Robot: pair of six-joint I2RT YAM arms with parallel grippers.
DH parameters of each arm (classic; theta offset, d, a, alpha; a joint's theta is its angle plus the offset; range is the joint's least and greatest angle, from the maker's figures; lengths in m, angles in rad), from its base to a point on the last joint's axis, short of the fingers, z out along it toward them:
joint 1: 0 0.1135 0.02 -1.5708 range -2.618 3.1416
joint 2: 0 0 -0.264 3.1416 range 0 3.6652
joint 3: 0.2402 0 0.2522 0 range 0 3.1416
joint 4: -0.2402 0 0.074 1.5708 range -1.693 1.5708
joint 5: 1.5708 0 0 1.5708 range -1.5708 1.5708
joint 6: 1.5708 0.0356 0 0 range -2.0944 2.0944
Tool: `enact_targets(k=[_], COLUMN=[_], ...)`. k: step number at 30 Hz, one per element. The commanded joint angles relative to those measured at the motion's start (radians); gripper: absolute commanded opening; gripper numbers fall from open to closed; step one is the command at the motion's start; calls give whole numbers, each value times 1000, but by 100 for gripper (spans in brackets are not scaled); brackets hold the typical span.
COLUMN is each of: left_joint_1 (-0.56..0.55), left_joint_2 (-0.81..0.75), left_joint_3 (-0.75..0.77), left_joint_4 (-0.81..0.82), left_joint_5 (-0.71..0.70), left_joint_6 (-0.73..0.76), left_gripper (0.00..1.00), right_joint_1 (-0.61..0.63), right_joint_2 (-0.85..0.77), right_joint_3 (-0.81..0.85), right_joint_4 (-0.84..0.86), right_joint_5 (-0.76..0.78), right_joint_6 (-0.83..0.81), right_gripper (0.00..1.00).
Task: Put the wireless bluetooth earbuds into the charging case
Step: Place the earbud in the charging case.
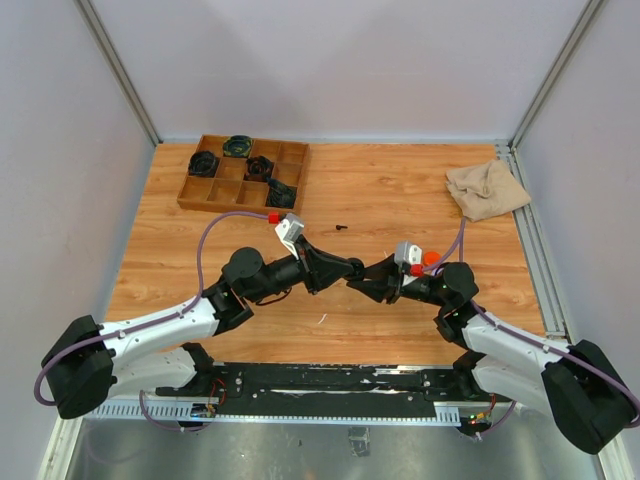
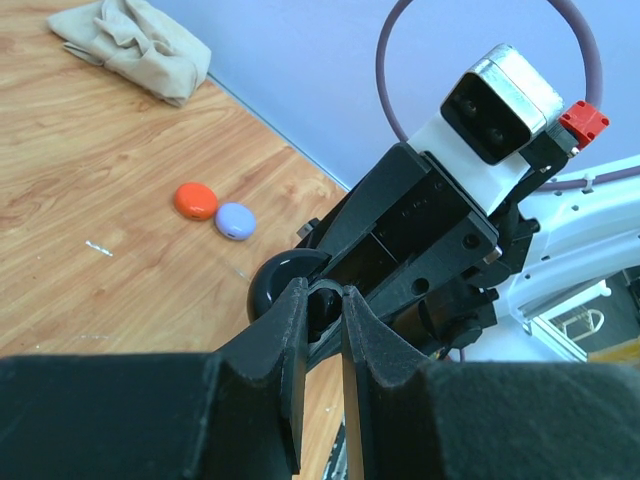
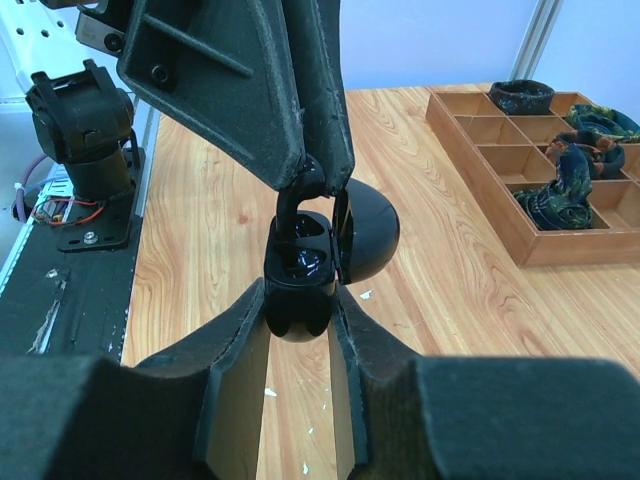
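Two hands meet over the tabletop [image 1: 390, 190]: right hand [image 3: 300, 300] clamped on the open black charging case [image 3: 300, 262], left hand [image 3: 318, 185] pinched on a black earbud [image 3: 290, 210] directly above its cavity. Earbud's long axis runs along the left fingers [image 3: 250, 100], pointing into the case; can't tell if it's touching the socket yet. Open lid [image 3: 372, 235] sits just behind; orange case [image 2: 196, 201] and lavender case [image 2: 236, 221] lie well clear.

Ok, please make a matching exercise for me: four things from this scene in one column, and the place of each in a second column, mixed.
Things:
1 cloth
2 wooden tray
3 black case
4 orange case

Places:
A in the right gripper
B far left of the table
C far right of the table
D beside the lavender case

Pairs: 1-C, 2-B, 3-A, 4-D
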Motion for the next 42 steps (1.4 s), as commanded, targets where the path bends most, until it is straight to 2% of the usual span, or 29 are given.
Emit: enact_targets(k=[1, 6, 21, 28, 34, 42], left_joint_1=[-10, -10, -10, -10, -10, -7], left_joint_2=[-11, -5, -22, -47, -100, -93], left_joint_3=[-22, -26, -40, -30, -8, 108], left_joint_4=[30, 30, 29, 9, -92, -396], left_joint_5=[-20, -14, -23, -30, -92, -336], left_joint_6=[9, 0, -10, -10, 25, 94], left_gripper=[17, 19, 36, 51, 63, 73], right_joint_1=[-7, -7, -8, -10, -17, -22], right_joint_2=[-25, -29, -41, -41, -43, -65], right_joint_3=[-10, -11, -19, -21, -24, -20], right_joint_4=[57, 57, 59, 53, 32, -79], right_joint_5=[-9, -8, 0, 13, 38, 151], right_joint_6=[8, 6, 3, -4, -17, -78], right_gripper=[4, 4, 4, 4, 4, 4])
